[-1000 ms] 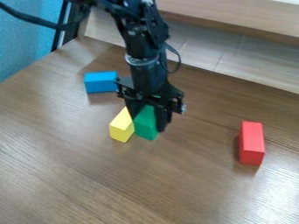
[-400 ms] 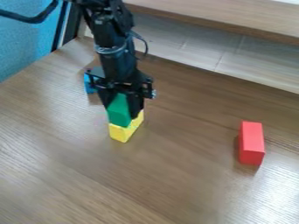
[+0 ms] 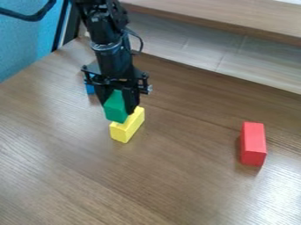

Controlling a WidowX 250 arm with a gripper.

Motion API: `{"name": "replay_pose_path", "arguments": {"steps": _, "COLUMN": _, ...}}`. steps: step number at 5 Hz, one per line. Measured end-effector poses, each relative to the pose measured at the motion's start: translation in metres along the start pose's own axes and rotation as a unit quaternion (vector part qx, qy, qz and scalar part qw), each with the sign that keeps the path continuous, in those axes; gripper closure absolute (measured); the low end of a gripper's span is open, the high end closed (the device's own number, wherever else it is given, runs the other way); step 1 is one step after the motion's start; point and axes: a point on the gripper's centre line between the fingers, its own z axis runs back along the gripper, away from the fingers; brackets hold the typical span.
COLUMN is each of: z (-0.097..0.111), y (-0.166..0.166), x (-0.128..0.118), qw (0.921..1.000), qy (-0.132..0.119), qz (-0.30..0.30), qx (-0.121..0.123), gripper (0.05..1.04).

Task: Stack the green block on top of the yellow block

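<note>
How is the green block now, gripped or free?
Gripped: the green block sits between the two fingers of the gripper, one on either side.

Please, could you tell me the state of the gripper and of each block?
Gripper: closed on the green block.
Green block: held; whether it touches the yellow one, I cannot tell.
Yellow block: on the table, not held.
Blue block: partly hidden behind the gripper.
Red block: lying on the table, apart from the others.

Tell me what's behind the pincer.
Part of a blue block shows past the pincer, towards the picture's left; the rest of that block is covered, as is the wooden surface directly behind.
</note>
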Motion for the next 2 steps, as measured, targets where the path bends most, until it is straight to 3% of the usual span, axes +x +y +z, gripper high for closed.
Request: {"name": "replay_pose_path", "arguments": {"steps": 2, "z": -0.0177, "y": 0.0021, "x": 0.0038, "qw": 0.9998, "qy": 0.016, "qz": 0.008, "qx": 0.001, "gripper": 0.491}}
